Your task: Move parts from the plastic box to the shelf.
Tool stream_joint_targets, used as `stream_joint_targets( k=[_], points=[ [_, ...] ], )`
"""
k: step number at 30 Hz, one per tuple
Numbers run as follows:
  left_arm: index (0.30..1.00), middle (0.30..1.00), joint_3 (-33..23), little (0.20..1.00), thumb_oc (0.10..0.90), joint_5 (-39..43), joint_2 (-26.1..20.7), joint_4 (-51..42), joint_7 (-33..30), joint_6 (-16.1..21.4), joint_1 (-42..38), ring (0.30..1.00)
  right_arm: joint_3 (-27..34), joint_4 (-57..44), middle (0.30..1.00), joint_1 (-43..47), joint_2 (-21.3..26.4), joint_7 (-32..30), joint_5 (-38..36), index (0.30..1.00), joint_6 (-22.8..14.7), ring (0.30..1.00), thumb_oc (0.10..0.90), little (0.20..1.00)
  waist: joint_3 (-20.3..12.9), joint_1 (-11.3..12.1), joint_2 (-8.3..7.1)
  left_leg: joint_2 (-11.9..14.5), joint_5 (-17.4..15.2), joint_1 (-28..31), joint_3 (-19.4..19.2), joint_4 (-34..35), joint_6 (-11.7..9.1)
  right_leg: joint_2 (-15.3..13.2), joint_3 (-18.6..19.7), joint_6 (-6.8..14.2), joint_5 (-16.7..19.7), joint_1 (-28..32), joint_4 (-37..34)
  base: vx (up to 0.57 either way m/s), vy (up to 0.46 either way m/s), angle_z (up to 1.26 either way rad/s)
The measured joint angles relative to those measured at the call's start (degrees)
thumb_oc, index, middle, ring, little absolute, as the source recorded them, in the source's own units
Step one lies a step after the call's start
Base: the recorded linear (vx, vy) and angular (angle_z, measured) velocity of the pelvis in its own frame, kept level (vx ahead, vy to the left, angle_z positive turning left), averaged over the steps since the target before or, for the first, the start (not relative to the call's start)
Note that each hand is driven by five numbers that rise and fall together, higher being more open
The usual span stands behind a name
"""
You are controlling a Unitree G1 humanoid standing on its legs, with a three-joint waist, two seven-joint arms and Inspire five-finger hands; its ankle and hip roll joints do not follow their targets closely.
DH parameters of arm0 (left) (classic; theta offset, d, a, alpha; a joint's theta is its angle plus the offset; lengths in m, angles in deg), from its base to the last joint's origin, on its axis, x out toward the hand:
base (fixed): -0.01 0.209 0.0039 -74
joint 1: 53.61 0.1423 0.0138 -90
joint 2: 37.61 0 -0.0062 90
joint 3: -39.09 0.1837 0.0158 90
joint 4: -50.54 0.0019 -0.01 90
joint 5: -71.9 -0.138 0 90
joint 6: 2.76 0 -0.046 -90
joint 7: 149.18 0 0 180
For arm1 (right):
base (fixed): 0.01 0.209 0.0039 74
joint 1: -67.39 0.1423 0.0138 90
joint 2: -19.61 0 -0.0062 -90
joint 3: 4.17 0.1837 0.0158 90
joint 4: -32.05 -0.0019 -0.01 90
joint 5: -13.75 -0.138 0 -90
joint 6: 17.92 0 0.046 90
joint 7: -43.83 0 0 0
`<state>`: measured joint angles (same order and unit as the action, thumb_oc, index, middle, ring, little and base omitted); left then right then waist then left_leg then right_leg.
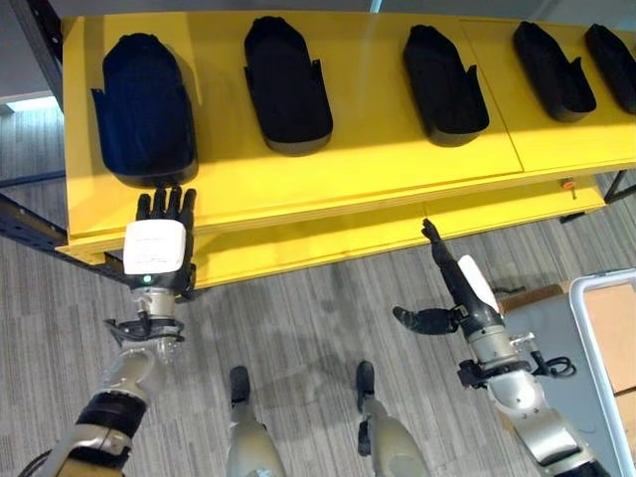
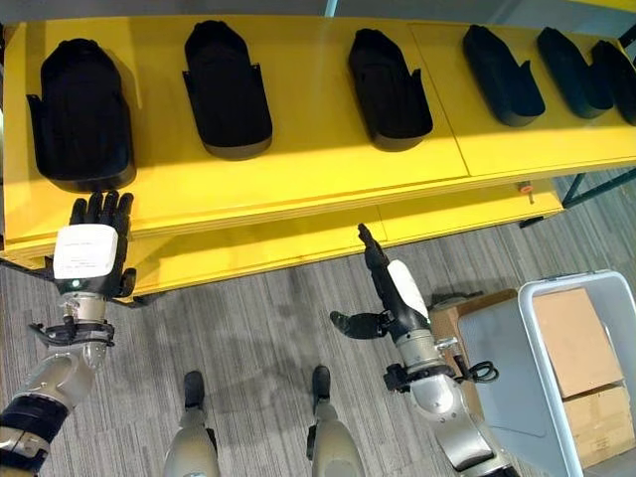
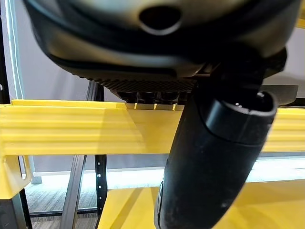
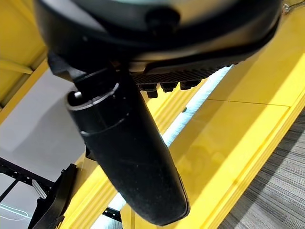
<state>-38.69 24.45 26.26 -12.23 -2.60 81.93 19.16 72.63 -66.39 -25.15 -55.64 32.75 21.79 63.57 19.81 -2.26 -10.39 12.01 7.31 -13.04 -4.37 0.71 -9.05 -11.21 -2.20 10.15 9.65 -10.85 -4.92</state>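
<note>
**Shelf stocked with black parts; both hands empty at its near edge**

Item 1. Yellow shelf (image 1: 397, 189): top level carries a row of black moulded parts. Leftmost part (image 1: 144, 104), second part (image 1: 286, 84), third part (image 1: 444, 84), further parts at the far right (image 1: 552, 70). All lie flat and spaced apart.

Item 2. Left hand (image 1: 159, 243): fingers straight and extended, nothing held, fingertips at the near edge of the shelf just beside the leftmost part. Whether they touch the part cannot be told.

Item 3. Right hand (image 2: 393, 288): fingers straight, thumb spread to the side, nothing held, raised over the floor in front of the lower shelf level.

Item 4. Plastic box (image 2: 542, 368): pale grey-white, on the floor at the near right, well apart from the shelf. Cardboard cartons (image 2: 576, 343) show inside it; no black part can be made out there.

Handling note, as a judgement: the leftmost part appears placed, so the step in hand is likely clearing the left hand away and turning to the box. Draw the fingers straight back toward the near side so the part is not nudged.

Obstructions: the shelf's near lip projects close to both hands; the dark frame upright (image 1: 30, 229) stands at the left.
</note>
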Motion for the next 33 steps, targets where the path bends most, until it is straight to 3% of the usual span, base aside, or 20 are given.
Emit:
stream_joint_targets(
  k=[33],
  points=[
    [1.000,1.000,1.70,1.000,0.900,2.22,-2.79,2.05,-0.06,-1.14,-7.29,1.000,-0.15,0.12,1.000,0.65,1.22,0.00,-0.30,1.000,-0.64,1.000,0.900,1.000,3.26,-0.65,-0.04,-0.06,-1.96,-4.23,0.40,-5.54,-0.02,-0.28,0.33,0.06,0.60,-2.14,0.90,0.00,0.000,0.00]
  ],
)
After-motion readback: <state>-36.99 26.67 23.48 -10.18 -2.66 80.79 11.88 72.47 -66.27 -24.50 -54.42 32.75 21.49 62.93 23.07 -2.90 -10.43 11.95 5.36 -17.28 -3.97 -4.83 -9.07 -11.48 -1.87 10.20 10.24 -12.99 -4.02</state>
